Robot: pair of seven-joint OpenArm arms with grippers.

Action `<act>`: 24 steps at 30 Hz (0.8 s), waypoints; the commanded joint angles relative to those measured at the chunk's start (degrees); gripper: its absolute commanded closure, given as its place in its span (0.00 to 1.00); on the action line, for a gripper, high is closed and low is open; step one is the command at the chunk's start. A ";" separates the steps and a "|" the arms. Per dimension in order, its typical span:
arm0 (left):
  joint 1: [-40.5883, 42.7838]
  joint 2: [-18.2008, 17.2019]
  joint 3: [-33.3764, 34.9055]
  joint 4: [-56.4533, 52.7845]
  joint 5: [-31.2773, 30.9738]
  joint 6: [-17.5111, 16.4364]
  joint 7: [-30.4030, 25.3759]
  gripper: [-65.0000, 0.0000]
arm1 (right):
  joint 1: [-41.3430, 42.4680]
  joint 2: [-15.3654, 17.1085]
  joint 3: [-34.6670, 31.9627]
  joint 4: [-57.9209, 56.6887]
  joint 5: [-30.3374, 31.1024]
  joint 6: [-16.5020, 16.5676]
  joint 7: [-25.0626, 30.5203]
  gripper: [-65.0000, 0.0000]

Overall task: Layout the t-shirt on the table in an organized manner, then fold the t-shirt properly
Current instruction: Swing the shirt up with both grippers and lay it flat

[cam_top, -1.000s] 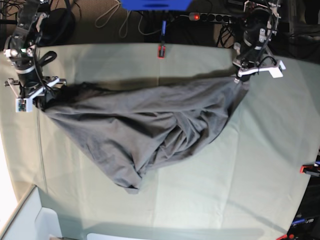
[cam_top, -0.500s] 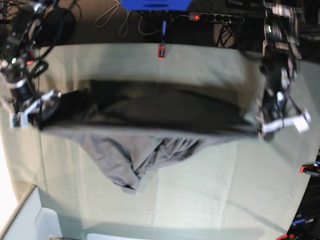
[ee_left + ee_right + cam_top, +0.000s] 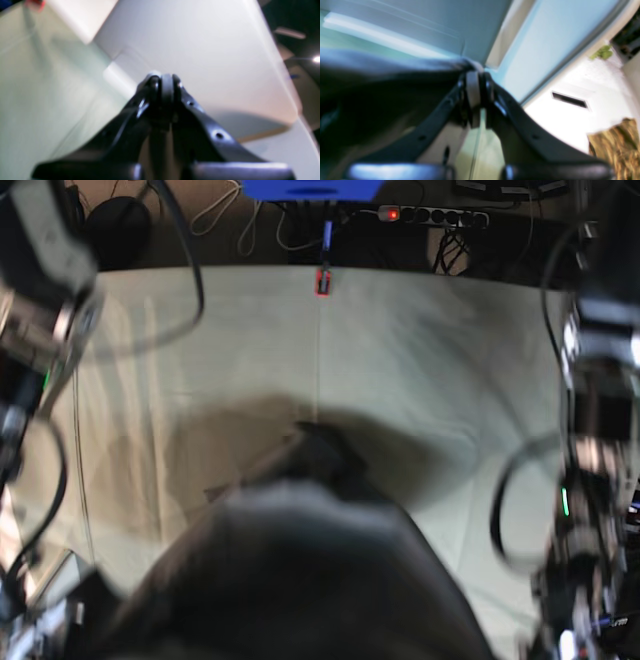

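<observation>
Pale grey-green table (image 3: 400, 370) fills your base view, red clip (image 3: 322, 281) at its far edge. Dark grey t-shirt (image 3: 290, 580) hangs lifted, bulging blurred at bottom centre, blocking the near table. Right gripper (image 3: 476, 87) is clamped on the shirt's edge. Left gripper (image 3: 163, 87) is pressed closed; whether it grips cloth, can't tell.

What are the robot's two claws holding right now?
The right gripper is shut on an edge of the dark t-shirt, lifted off the table. The left gripper is shut too, but too blurred to show cloth in it.
</observation>
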 commanded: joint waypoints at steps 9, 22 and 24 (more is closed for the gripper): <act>-26.39 -0.18 3.55 -13.90 -0.55 -1.06 -2.08 1.00 | 26.02 7.23 -3.66 -9.57 0.60 -0.59 2.15 1.00; -3.70 -1.50 3.20 -1.24 -0.64 -1.06 -2.08 1.00 | -7.74 2.66 0.03 10.47 0.95 -0.41 3.29 1.00; 3.24 -3.09 3.11 2.45 -0.64 -1.06 -2.34 1.00 | -14.51 0.37 2.31 12.93 0.95 -0.41 4.87 1.00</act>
